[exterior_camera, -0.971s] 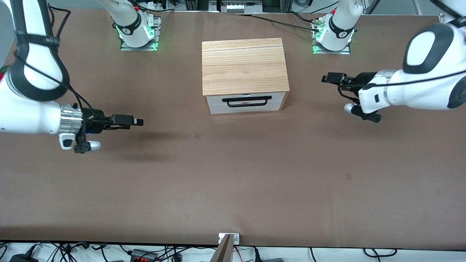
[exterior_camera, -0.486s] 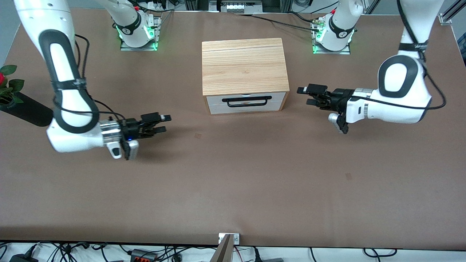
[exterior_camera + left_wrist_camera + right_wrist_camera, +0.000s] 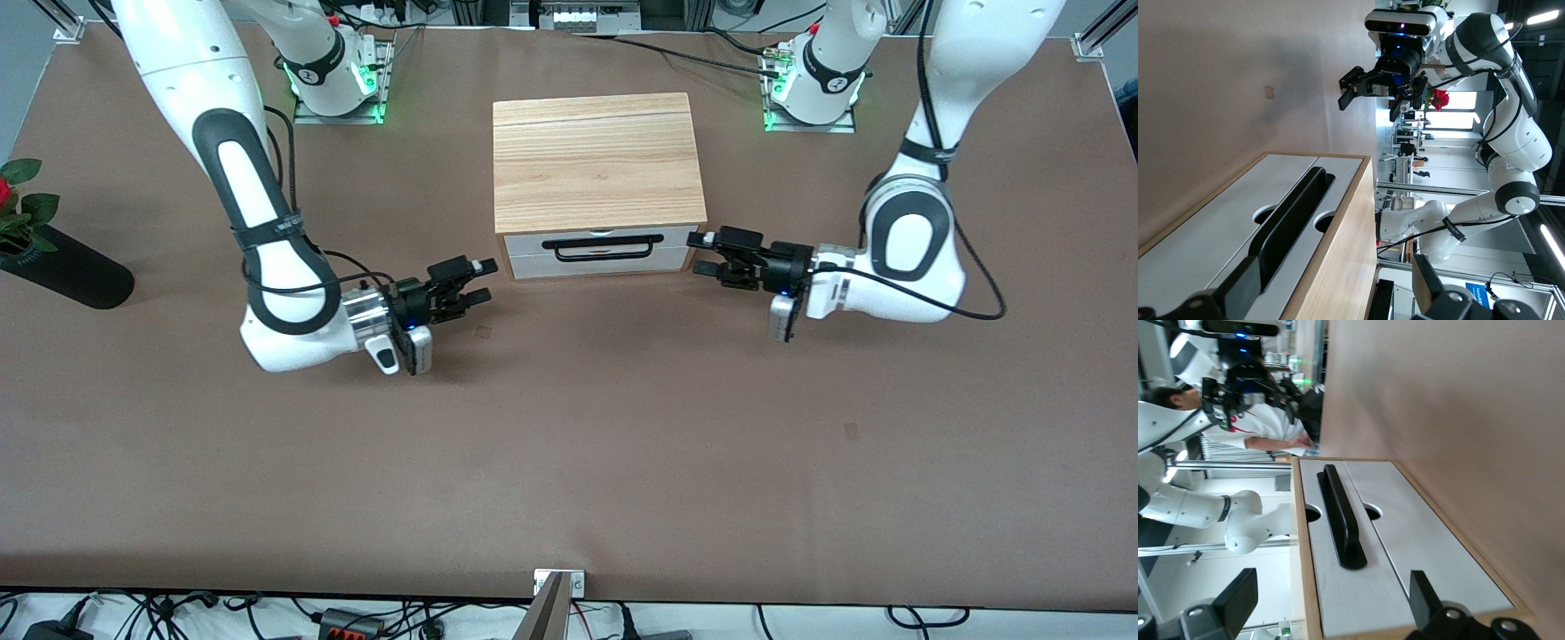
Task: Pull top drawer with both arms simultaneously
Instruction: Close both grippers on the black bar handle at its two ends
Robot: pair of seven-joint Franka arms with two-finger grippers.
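Note:
The top drawer [image 3: 533, 242] is shut, its white front flush with the light-wood cabinet [image 3: 597, 160]. Its long black bar handle [image 3: 603, 248] is free of both grippers. My left gripper [image 3: 702, 252] is open and empty, well above the table, just off the drawer front's end toward the left arm. My right gripper [image 3: 483, 279] is open and empty, a short way off the front's other end. The left wrist view shows the drawer [image 3: 1345, 170], the handle [image 3: 1291, 220] and my left gripper [image 3: 1338, 293]. The right wrist view shows the drawer [image 3: 1313, 540], the handle [image 3: 1341, 520] and my right gripper [image 3: 1331, 600].
A lower white drawer front [image 3: 605, 266] sits under the top one. A black vase with a red flower [image 3: 55, 267] lies at the table edge at the right arm's end. The arm bases [image 3: 336, 76] [image 3: 813, 84] stand farther from the front camera than the cabinet.
Both arms have swung in from the table's ends toward the cabinet. Both grippers are now lower and close to the ends of the drawer front, and both remain open.

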